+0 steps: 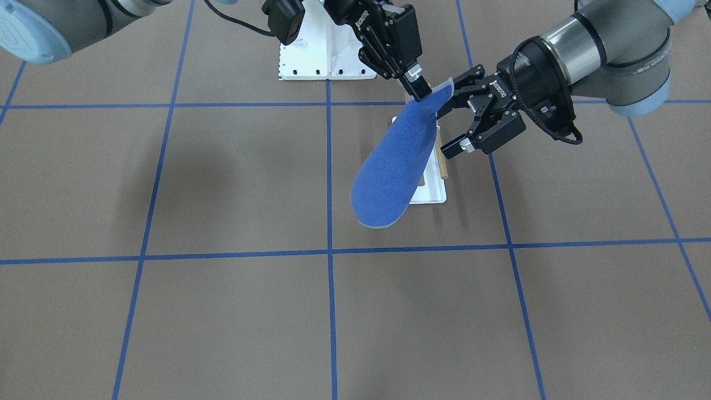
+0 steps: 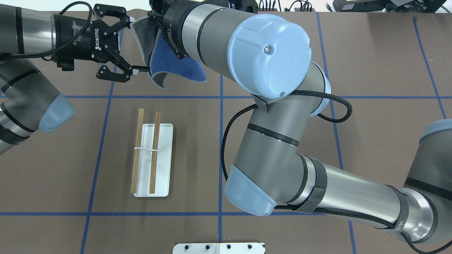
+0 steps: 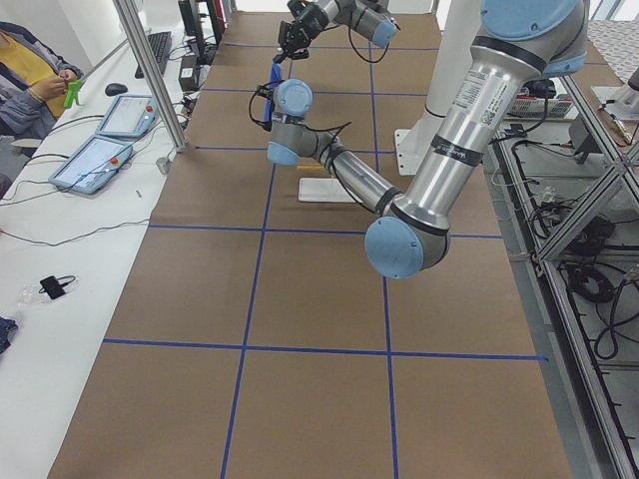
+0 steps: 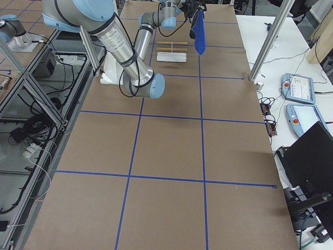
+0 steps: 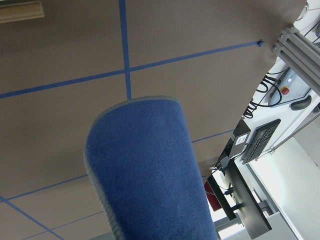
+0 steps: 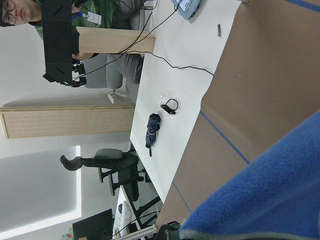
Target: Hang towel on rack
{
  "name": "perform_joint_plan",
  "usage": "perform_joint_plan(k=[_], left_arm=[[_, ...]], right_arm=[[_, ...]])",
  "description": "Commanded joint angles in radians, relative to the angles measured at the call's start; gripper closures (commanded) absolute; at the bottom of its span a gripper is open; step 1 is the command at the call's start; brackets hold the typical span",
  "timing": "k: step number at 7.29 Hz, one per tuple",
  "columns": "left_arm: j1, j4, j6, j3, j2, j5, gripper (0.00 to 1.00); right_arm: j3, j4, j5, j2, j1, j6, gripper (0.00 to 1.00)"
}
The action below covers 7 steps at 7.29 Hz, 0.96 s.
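The towel [image 1: 391,166] is a royal-blue cloth with pale-grey edging. It hangs in the air from its top corner, above the table. My right gripper [image 1: 420,91] is shut on that top corner. My left gripper [image 1: 449,116] is open beside it, its fingers either side of the towel's upper edge. In the overhead view the left gripper [image 2: 131,44] is open next to the towel [image 2: 176,65], and the right gripper is hidden behind its own wrist. The rack [image 2: 153,158] is a white tray with two wooden rods; the towel partly hides it [image 1: 436,189]. The towel also shows in the left wrist view [image 5: 145,170] and the right wrist view [image 6: 270,200].
A white mounting plate [image 1: 328,50] sits at the robot's base. Blue tape lines [image 1: 329,253] grid the brown table. My right arm's large elbow [image 2: 268,53] covers the table's middle in the overhead view. An operator [image 3: 30,80] and tablets [image 3: 95,160] are at a side bench.
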<state>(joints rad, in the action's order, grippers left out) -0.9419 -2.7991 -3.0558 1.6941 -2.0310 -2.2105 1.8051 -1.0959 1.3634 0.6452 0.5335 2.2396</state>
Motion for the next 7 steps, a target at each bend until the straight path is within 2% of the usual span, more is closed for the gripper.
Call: perform_joint_plan(k=[1,2,4,5,6,7], left_arm=[[0.000,-0.002,0.008,-0.005,0.000,-0.002,0.95],[0.002,-0.022,0.015,-0.014,0.000,-0.003,1.00],[0.002,-0.101,0.049,-0.028,0.035,-0.003,1.00],[0.002,-0.099,0.093,-0.022,0.037,-0.006,1.00],[0.000,-0.099,0.176,-0.014,0.035,-0.009,1.00],[0.002,-0.099,0.255,-0.014,0.026,-0.009,1.00]], right_arm=[[0.010,0.004,-0.001,0.011,-0.004,-0.001,1.00],[0.017,0.004,-0.001,0.019,-0.004,-0.001,1.00],[0.048,0.002,0.000,0.051,-0.004,-0.003,1.00],[0.048,0.002,0.002,0.053,-0.004,-0.003,1.00],[0.053,0.002,0.003,0.053,-0.004,-0.005,0.67],[0.057,0.001,0.003,0.060,-0.004,-0.008,0.01]])
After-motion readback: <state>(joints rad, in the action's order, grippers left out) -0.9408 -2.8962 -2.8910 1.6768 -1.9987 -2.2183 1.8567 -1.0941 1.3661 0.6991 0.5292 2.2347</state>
